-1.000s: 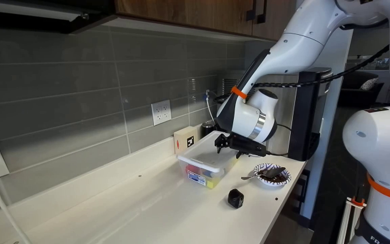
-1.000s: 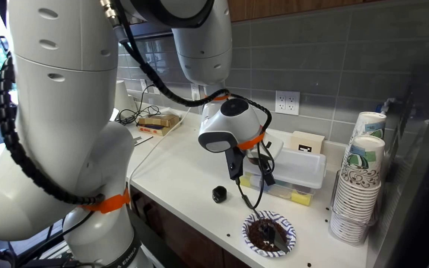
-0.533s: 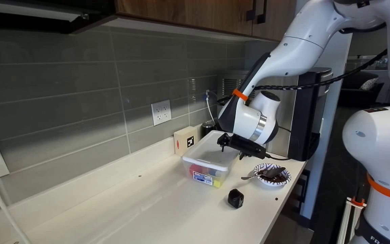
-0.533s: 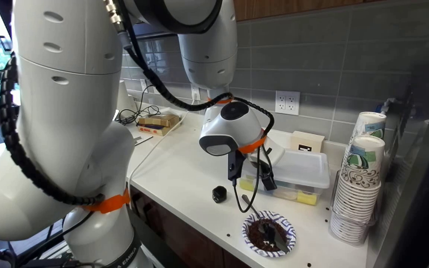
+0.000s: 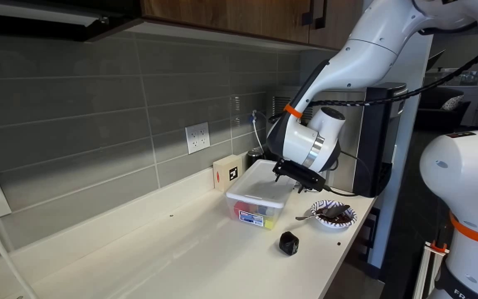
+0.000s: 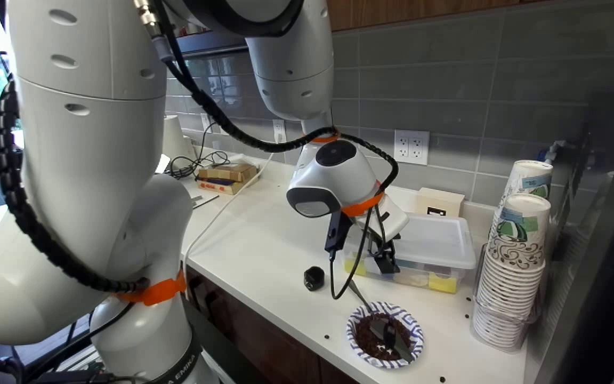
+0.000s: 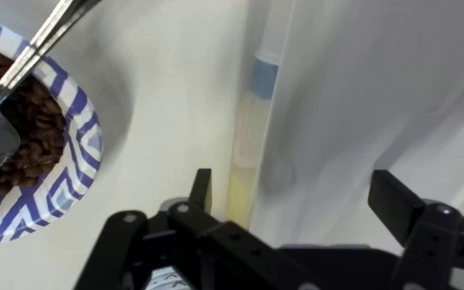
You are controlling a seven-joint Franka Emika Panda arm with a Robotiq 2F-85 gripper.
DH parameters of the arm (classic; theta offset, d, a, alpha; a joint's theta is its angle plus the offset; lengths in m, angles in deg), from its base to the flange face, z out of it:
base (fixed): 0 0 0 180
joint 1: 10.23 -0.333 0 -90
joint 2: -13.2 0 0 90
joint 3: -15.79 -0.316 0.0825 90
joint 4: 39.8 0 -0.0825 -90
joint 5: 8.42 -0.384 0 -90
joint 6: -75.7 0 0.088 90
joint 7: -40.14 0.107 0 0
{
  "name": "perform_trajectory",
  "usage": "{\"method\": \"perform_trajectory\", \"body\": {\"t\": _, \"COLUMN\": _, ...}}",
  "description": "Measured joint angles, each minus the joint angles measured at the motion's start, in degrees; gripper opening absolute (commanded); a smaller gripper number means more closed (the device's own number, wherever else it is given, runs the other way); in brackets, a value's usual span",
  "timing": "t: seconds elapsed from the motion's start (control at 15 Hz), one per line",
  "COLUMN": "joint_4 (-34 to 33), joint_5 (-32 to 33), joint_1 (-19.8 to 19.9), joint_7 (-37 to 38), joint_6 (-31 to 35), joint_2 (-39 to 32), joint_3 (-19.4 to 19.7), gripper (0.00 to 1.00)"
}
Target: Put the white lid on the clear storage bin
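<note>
The white lid lies flat on top of the clear storage bin and covers it. Red, blue and yellow items show through the bin's walls. In an exterior view, the lid and bin are partly hidden by my arm. In the wrist view, the lid fills the right side and the bin's side wall shows left of its edge. My gripper is open and empty. One finger is over the counter beside the bin, the other over the lid. My gripper also shows in an exterior view.
A patterned bowl with coffee beans and a spoon stands beside the bin. A small black object lies nearer the front. A beige box stands behind the bin by the wall. Stacked cups stand near a dark appliance.
The bin with its lid has shifted and turned slightly, toward the right in both exterior views. My gripper has moved slightly the same way and its tilt has changed.
</note>
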Motion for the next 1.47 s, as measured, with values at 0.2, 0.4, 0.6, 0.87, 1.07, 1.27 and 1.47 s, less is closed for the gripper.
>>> {"method": "perform_trajectory", "body": {"t": 0.2, "joint_4": -1.08, "joint_5": -5.16, "joint_1": -0.21, "joint_7": 0.04, "joint_6": -1.64, "joint_2": -2.89, "joint_3": -0.02, "gripper": 1.0}}
{"method": "perform_trajectory", "body": {"t": 0.4, "joint_4": -1.71, "joint_5": -11.47, "joint_1": -1.06, "joint_7": -0.19, "joint_6": -4.57, "joint_2": -6.71, "joint_3": 0.37, "gripper": 1.0}}
{"method": "perform_trajectory", "body": {"t": 0.6, "joint_4": -1.52, "joint_5": -18.38, "joint_1": -2.87, "joint_7": -1.54, "joint_6": -7.38, "joint_2": -10.85, "joint_3": 1.71, "gripper": 1.0}}
{"method": "perform_trajectory", "body": {"t": 0.87, "joint_4": 0.02, "joint_5": -26.07, "joint_1": -4.93, "joint_7": -4.57, "joint_6": -7.74, "joint_2": -13.74, "joint_3": 3.44, "gripper": 1.0}}
{"method": "perform_trajectory", "body": {"t": 1.07, "joint_4": 1.32, "joint_5": -31.69, "joint_1": -5.29, "joint_7": -8.24, "joint_6": -7.08, "joint_2": -14.11, "joint_3": 3.79, "gripper": 1.0}}
{"method": "perform_trajectory", "body": {"t": 1.27, "joint_4": 1.94, "joint_5": -37.88, "joint_1": -5.28, "joint_7": -13.52, "joint_6": -5.9, "joint_2": -14.11, "joint_3": 3.77, "gripper": 1.0}}
{"method": "perform_trajectory", "body": {"t": 1.47, "joint_4": 1.98, "joint_5": -44.64, "joint_1": -5.06, "joint_7": -20.08, "joint_6": -4.43, "joint_2": -14.11, "joint_3": 3.22, "gripper": 1.0}}
